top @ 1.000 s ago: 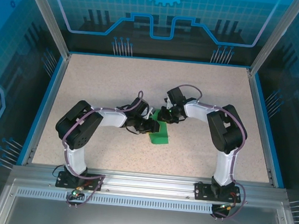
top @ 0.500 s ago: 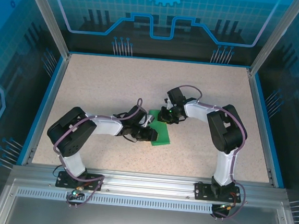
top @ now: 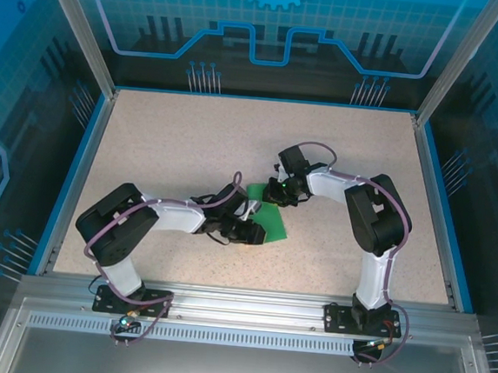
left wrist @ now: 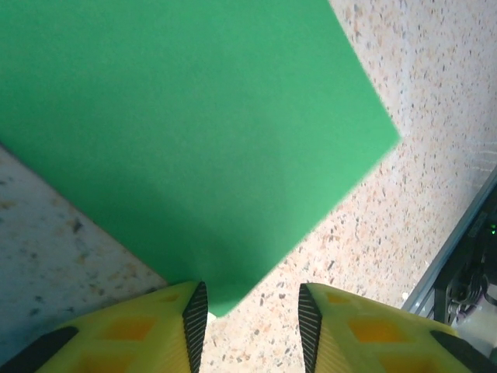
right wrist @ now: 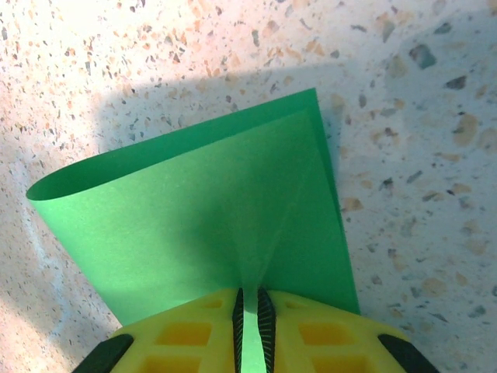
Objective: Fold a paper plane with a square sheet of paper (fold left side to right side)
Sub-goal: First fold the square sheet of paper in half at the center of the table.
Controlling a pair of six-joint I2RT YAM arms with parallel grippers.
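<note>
The square sheet of paper (top: 269, 221) is bright green and lies folded over on itself at the table's middle. In the right wrist view the sheet (right wrist: 202, 217) shows two layers with a rounded, uncreased bend at its left. My right gripper (right wrist: 250, 315) is shut on the sheet's far edge; from above, the right gripper (top: 276, 195) sits at the paper's far side. My left gripper (left wrist: 250, 322) is open, low over the table, and a corner of the sheet (left wrist: 194, 140) reaches just inside its left finger (left wrist: 194, 318). From above, the left gripper (top: 249, 231) is at the paper's near left.
The speckled tabletop (top: 192, 138) is bordered by a blue rim (top: 71, 180) and a metal rail (top: 247, 304) at the near edge. Both arm bases stand on that rail. Part of the rail (left wrist: 458, 256) appears at the right of the left wrist view.
My left arm has shifted its gripper toward the near side of the paper. The sheet now lies flatter and slightly turned. The right gripper has kept its hold in place.
</note>
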